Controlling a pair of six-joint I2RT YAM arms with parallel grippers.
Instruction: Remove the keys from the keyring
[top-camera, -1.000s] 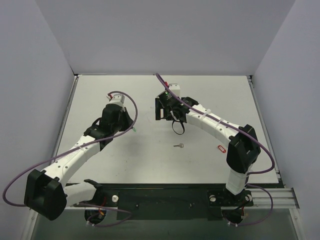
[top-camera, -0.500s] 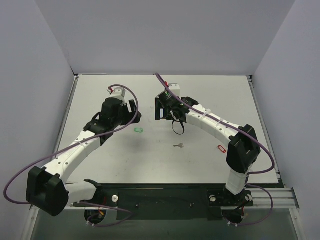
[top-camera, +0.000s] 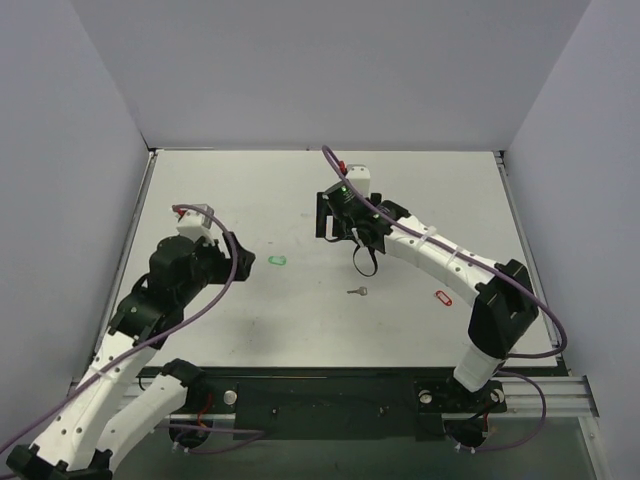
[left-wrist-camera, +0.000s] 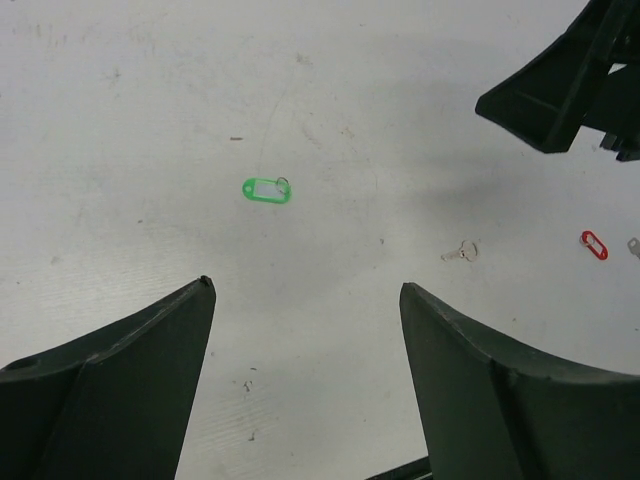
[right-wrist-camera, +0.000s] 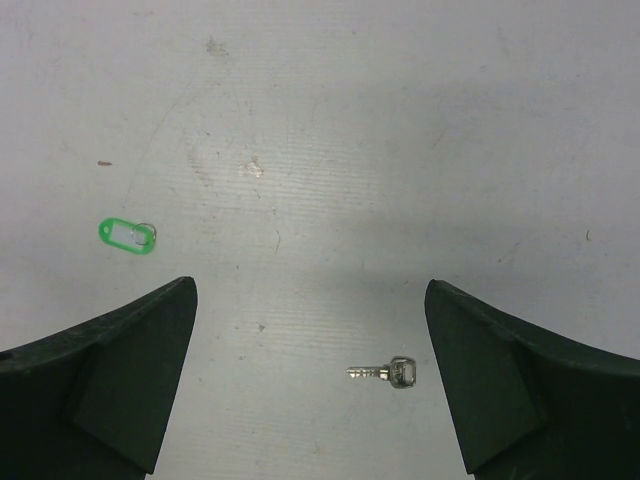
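Note:
The keyring, a small green fob (top-camera: 278, 261) with a thin metal ring at one end, lies flat on the white table (top-camera: 200, 190). It also shows in the wrist views, the fob (left-wrist-camera: 266, 189) (right-wrist-camera: 128, 234) lying by itself. A single silver key (top-camera: 357, 292) (right-wrist-camera: 385, 373) (left-wrist-camera: 460, 252) lies apart from it, nearer the front. My left gripper (top-camera: 242, 262) (left-wrist-camera: 306, 287) is open and empty, just left of the fob. My right gripper (top-camera: 335, 222) (right-wrist-camera: 308, 287) hovers open and empty behind both, with the key lying between its fingers in its wrist view.
A red oval outline piece (top-camera: 443, 297) (left-wrist-camera: 594, 244) lies on the table right of the key, close to the right arm's forearm. White walls enclose the table at the back and both sides. A black rail (top-camera: 330, 395) runs along the near edge.
My left gripper opened and let the green fob drop onto the table, then the left arm drew back to the left and toward the front. The right arm shifted slightly.

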